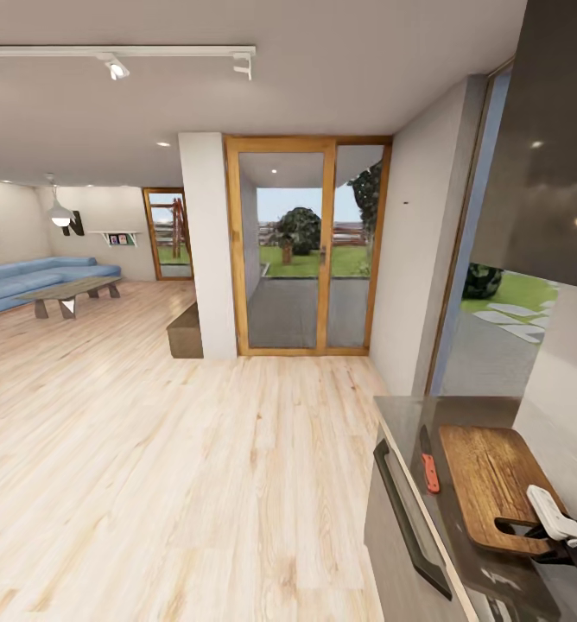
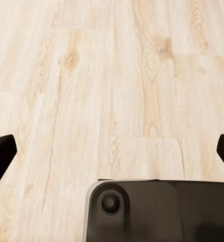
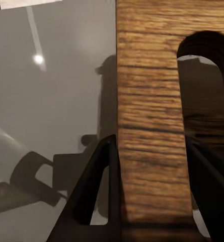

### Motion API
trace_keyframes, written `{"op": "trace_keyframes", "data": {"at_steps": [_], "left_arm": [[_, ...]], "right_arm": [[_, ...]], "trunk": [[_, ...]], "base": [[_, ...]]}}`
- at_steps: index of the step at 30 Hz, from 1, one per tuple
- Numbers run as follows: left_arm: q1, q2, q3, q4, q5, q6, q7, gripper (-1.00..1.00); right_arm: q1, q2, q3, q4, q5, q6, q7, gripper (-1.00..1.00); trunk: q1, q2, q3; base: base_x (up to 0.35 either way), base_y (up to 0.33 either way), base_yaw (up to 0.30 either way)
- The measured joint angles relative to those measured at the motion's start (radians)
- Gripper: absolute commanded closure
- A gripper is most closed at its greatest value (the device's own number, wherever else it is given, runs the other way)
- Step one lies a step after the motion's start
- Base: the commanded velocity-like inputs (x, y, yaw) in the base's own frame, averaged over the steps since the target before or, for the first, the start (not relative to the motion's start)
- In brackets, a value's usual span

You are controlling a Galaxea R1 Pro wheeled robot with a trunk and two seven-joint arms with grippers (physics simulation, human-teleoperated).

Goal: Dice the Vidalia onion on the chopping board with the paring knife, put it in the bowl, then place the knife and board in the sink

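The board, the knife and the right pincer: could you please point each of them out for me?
board (image 1: 487, 479), head view, middle of its wooden face.
knife (image 1: 430, 472), head view, orange-red handle.
right pincer (image 3: 152, 161), right wrist view, midway between the fingertips, which flank the board's handle end.

Brown wooden board (image 1: 489, 486) flat on dark countertop (image 1: 427, 415), handle end between right gripper's (image 3: 152, 166) fingers. Red-handled knife (image 1: 427, 462) just beside board, away from gripper.

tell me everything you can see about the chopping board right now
The chopping board is brown wood with clear grain, rounded corners and a cut-out handle slot at its near end. It lies flat on the dark grey countertop, beside the paring knife without touching it. The right gripper straddles the strip of wood beside the slot, one finger through the opening.
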Motion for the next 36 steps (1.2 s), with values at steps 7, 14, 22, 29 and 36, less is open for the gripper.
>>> {"op": "trace_keyframes", "data": {"at_steps": [7,14,22,29,36], "left_arm": [[0.000,0.000,0.000,0.003,0.000,0.000,0.000,-1.00],[0.000,0.000,0.000,0.003,0.000,0.000,0.000,-1.00],[0.000,0.000,0.000,0.003,0.000,0.000,0.000,-1.00],[0.000,-0.001,0.000,0.008,0.000,0.000,0.000,-1.00],[0.000,-0.003,-0.001,0.011,0.000,0.000,0.000,-1.00]], "right_arm": [[0.000,0.000,0.001,0.000,0.005,-0.001,0.004,1.00],[0.000,-0.002,0.087,-0.004,0.089,-0.001,0.007,1.00],[0.000,-0.003,0.123,-0.008,0.121,0.000,0.007,1.00],[-0.001,-0.011,0.226,-0.091,0.167,0.012,0.016,1.00],[-0.001,-0.012,0.238,-0.133,0.222,0.013,0.016,1.00]], "trunk": [[0.000,0.000,0.000],[0.000,0.000,0.000],[0.000,0.000,0.000],[0.000,0.000,0.000],[0.000,0.000,0.000]], "base": [[0.000,0.000,0.000],[0.000,0.000,0.000],[0.000,0.000,0.000],[0.000,0.000,0.000],[0.000,0.000,0.000]]}}
